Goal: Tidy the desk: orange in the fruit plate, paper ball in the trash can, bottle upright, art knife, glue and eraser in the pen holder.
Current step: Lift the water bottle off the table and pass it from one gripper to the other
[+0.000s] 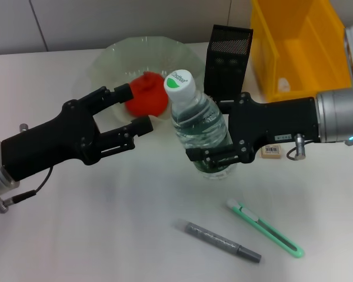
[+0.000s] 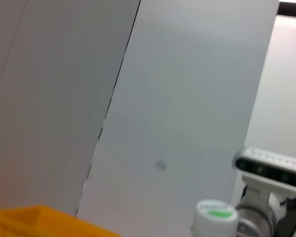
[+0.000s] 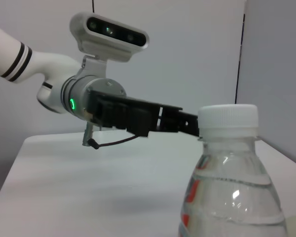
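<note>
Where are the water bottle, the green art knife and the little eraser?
water bottle (image 1: 201, 135): head view, clear body.
art knife (image 1: 265, 228): head view, middle of green handle.
eraser (image 1: 272, 151): head view, its labelled top.

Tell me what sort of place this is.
Probably a lab or test desk staged for tidying: a plain white table against a blank wall, with a yellow bin, a mesh pen holder, and an art knife laid out as props.

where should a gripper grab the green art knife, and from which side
Across the middle of the art knife, coming straight down from above. It lies flat on the table, long and thin, so closing across its narrow width looks safest. The grey glue pen beside it leaves room.
</note>
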`<state>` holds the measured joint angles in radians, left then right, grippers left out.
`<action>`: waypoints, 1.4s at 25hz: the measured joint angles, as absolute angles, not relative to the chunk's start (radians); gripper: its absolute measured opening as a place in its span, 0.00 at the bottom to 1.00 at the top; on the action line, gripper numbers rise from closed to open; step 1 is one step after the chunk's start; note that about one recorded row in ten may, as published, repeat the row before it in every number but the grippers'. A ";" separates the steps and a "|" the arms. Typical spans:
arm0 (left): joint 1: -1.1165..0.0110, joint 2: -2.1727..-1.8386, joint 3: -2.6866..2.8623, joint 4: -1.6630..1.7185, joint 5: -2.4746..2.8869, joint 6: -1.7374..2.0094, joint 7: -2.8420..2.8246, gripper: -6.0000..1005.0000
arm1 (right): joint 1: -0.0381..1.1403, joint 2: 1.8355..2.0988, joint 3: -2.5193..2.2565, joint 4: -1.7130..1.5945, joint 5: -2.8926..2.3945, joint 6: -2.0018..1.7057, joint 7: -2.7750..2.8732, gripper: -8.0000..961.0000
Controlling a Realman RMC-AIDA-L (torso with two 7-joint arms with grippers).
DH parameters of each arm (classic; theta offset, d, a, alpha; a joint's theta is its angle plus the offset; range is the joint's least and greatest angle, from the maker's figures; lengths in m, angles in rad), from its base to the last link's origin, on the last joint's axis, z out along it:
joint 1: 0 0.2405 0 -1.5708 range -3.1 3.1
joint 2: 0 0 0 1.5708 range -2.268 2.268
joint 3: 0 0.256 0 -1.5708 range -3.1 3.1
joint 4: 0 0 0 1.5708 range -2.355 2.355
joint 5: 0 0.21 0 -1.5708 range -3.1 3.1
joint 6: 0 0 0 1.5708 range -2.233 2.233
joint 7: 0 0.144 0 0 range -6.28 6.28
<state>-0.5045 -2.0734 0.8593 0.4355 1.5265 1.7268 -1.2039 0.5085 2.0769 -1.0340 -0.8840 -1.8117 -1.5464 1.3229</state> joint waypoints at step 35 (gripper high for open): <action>-0.633 -2.080 0.853 0.190 1.441 1.686 -0.984 0.82 | 0.594 2.079 -1.051 -0.764 -1.813 -1.494 1.283 0.80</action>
<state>-0.6327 -2.0800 0.8527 0.1898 1.4407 1.6865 -0.9839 0.5936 2.0786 -1.0508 -0.7639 -1.8129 -1.4936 1.2834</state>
